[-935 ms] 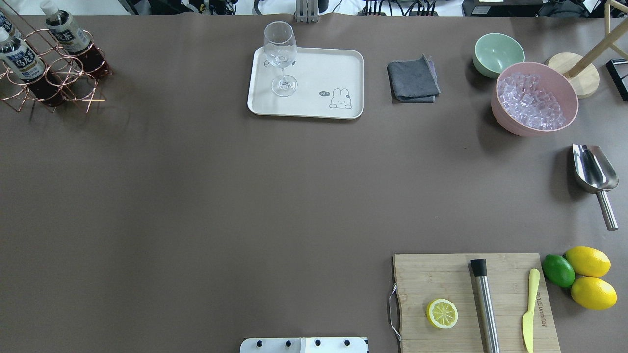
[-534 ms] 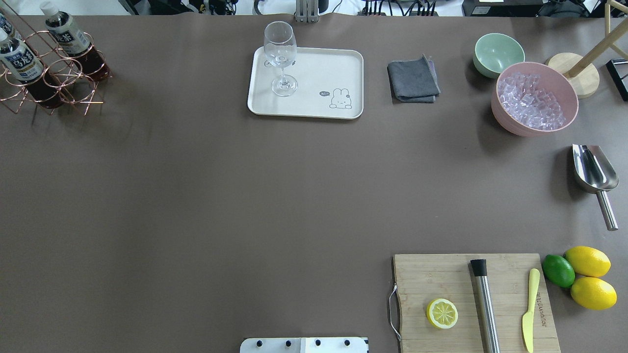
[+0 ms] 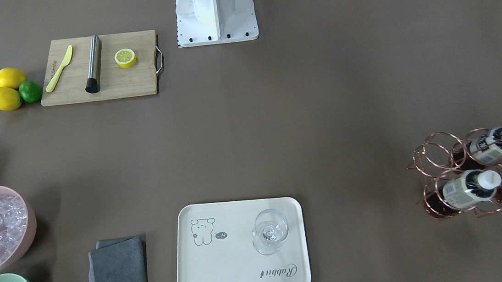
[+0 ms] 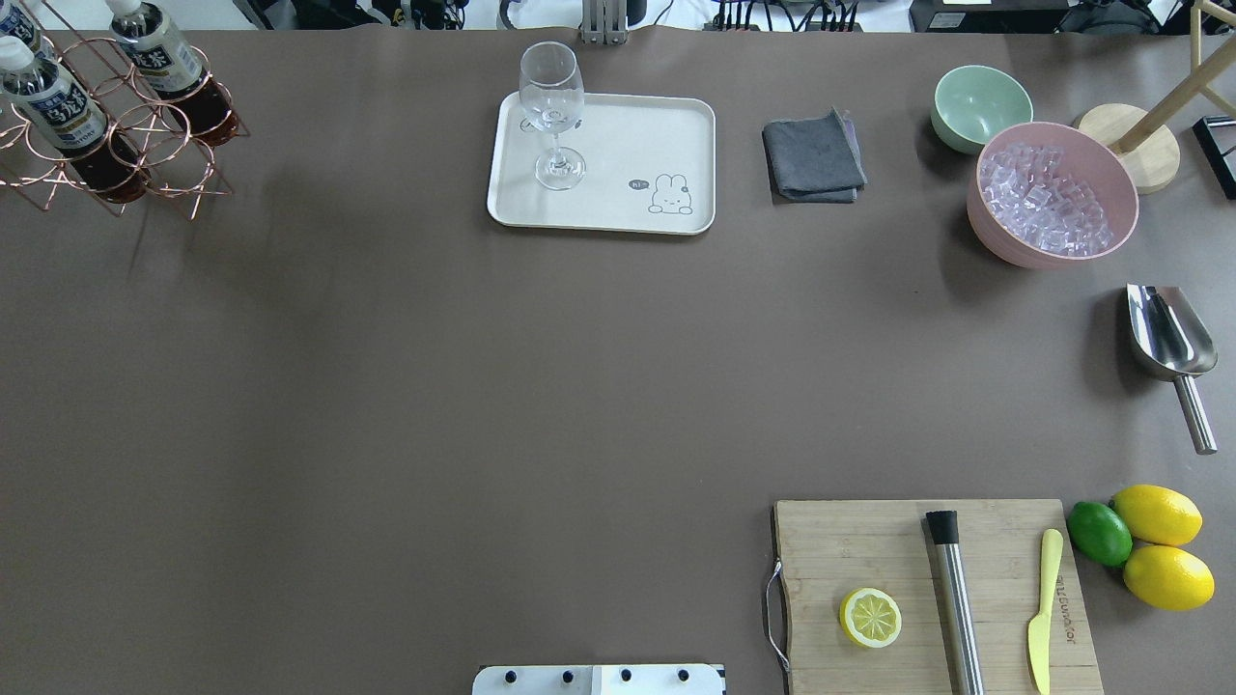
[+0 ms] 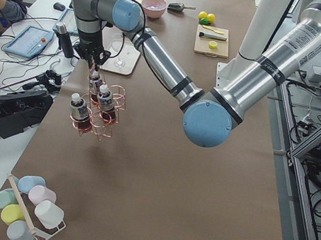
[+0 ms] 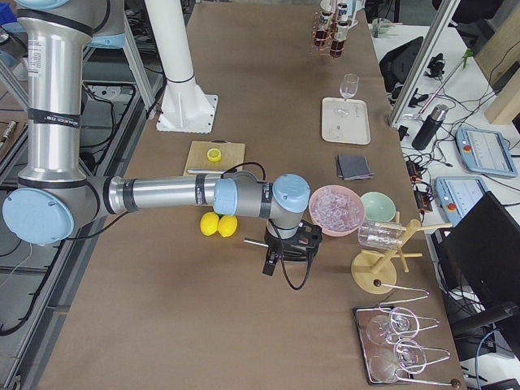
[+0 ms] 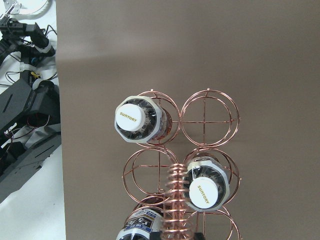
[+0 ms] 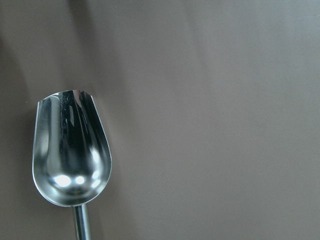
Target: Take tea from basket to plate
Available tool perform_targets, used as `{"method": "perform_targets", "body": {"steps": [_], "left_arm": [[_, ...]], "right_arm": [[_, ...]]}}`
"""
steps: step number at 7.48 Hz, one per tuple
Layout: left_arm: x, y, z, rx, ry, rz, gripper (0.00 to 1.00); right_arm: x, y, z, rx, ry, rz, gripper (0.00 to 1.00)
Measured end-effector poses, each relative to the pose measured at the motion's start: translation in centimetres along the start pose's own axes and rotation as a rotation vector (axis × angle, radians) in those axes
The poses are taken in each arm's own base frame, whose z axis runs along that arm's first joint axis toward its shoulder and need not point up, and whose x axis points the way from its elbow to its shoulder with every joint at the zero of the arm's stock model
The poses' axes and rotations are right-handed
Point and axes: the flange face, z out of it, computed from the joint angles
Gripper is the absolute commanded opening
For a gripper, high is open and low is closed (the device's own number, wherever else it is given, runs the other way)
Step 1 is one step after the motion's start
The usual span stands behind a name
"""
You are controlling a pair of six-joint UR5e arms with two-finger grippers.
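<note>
The rose-gold wire basket [image 4: 145,159] hangs at the table's far left corner and also shows in the front view [image 3: 436,155]. It holds three tea bottles with white caps; two are clear in the overhead view [image 4: 159,58] [image 4: 53,101]. In the exterior left view my left gripper [image 5: 92,58] is right above the basket [image 5: 96,112]. In the left wrist view the coiled handle [image 7: 175,200] runs up to a dark gripper part at the bottom edge. The cream plate [image 4: 628,135] carries a wine glass [image 4: 552,106]. My right gripper [image 6: 288,248] hovers over a steel scoop [image 8: 70,150]; the gripper is open.
A grey cloth [image 4: 813,156], a mint-green bowl [image 4: 980,104] and a pink bowl of ice [image 4: 1051,193] stand right of the plate. A cutting board [image 4: 927,589] with a lemon half, muddler and knife lies front right, beside lemons and a lime [image 4: 1099,533].
The basket with its bottles has shifted a little to the right and toward the far edge in the overhead view. Nothing else on the table has moved.
</note>
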Motion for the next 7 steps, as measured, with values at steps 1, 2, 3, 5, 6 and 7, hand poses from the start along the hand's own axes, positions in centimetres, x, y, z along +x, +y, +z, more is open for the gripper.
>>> {"method": "perform_targets", "body": {"steps": [1, 2, 3, 5, 6, 7], "left_arm": [[1.1, -4.7, -0.1, 0.011, 0.018, 0.025, 0.00], [2.4, -9.8, 0.2, 0.027, 0.028, 0.040, 0.00], [3.8, -14.4, 0.7, 0.045, 0.035, 0.048, 0.00], [5.8, -22.7, 1.1, 0.051, 0.027, 0.073, 0.00], [7.1, -27.1, 1.3, 0.053, 0.021, 0.081, 0.00], [8.5, -30.9, 1.9, 0.061, 0.028, 0.085, 0.00]], "right_arm": [[0.0, 0.0, 0.0, 0.000, 0.000, 0.000, 1.00], [0.0, 0.0, 0.0, 0.000, 0.000, 0.000, 1.00], [0.0, 0.0, 0.0, 0.001, 0.000, -0.001, 1.00], [0.0, 0.0, -0.1, 0.001, 0.000, -0.001, 1.00], [-0.1, 0.0, -0.1, 0.002, 0.000, -0.001, 1.00], [-0.3, 0.0, 0.0, 0.000, -0.001, -0.006, 1.00]]}}
